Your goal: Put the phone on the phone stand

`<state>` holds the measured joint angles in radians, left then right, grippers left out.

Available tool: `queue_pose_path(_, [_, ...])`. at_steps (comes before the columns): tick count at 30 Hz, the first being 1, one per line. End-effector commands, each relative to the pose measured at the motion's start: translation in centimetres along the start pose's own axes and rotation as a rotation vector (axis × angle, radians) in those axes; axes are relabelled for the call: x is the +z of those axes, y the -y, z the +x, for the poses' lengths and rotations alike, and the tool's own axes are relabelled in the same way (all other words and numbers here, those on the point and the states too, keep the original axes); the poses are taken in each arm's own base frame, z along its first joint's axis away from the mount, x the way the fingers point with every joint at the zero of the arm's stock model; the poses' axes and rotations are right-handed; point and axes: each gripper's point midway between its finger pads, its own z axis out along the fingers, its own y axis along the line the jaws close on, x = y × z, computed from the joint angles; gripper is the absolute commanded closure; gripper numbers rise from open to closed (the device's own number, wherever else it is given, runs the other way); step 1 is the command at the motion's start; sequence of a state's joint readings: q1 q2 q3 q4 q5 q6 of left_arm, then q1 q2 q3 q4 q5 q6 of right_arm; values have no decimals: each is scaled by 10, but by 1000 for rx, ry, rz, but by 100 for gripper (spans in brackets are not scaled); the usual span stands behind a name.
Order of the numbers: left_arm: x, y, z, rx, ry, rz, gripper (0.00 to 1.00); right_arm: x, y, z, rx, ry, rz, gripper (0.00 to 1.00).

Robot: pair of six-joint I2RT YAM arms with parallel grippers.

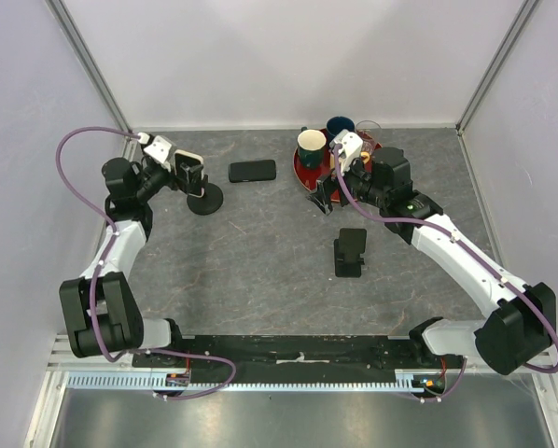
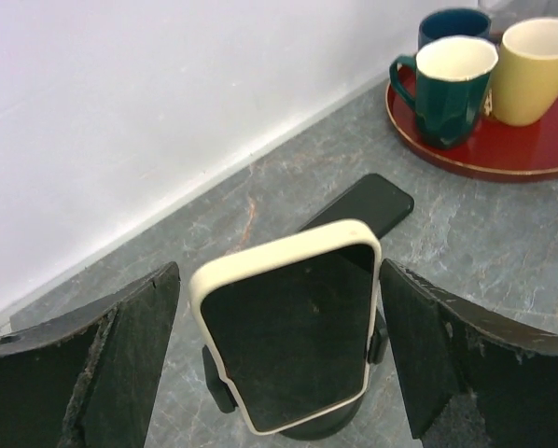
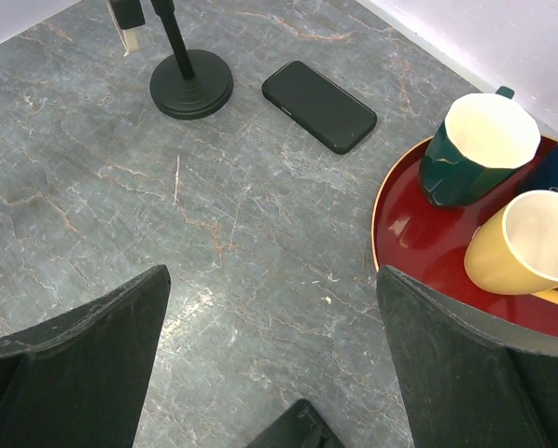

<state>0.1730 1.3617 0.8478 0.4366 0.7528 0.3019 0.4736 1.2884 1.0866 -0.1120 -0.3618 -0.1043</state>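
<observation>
A phone in a cream case [image 2: 293,336] stands upright in the clamp of a black round-based phone stand [image 1: 204,199] at the back left. My left gripper [image 2: 279,364] is open, one finger on each side of that phone with a gap on both sides; in the top view it sits right at the phone [image 1: 189,171]. A second, black phone [image 1: 252,171] lies flat on the table just right of the stand, and shows in the left wrist view [image 2: 363,207] and the right wrist view [image 3: 319,105]. My right gripper [image 3: 270,373] is open and empty over bare table beside the red tray.
A red tray [image 1: 302,175] at the back centre holds a green mug [image 1: 311,147], a dark blue mug [image 1: 340,127] and a yellow mug [image 3: 522,243]. A second black stand [image 1: 350,252] sits mid-table, right of centre. White walls close the back and sides.
</observation>
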Motion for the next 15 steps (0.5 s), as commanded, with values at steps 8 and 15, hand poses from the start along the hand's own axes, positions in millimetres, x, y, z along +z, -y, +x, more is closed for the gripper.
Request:
queue_pose_path(8, [-24,-17,-75,-140,218,-182,5,-2,0,-15,-19,47,-3,2])
queue_pose_path(15, [-73,-6,-106,-538,318,-360,14,11,1,-7,22,-17,-25,2])
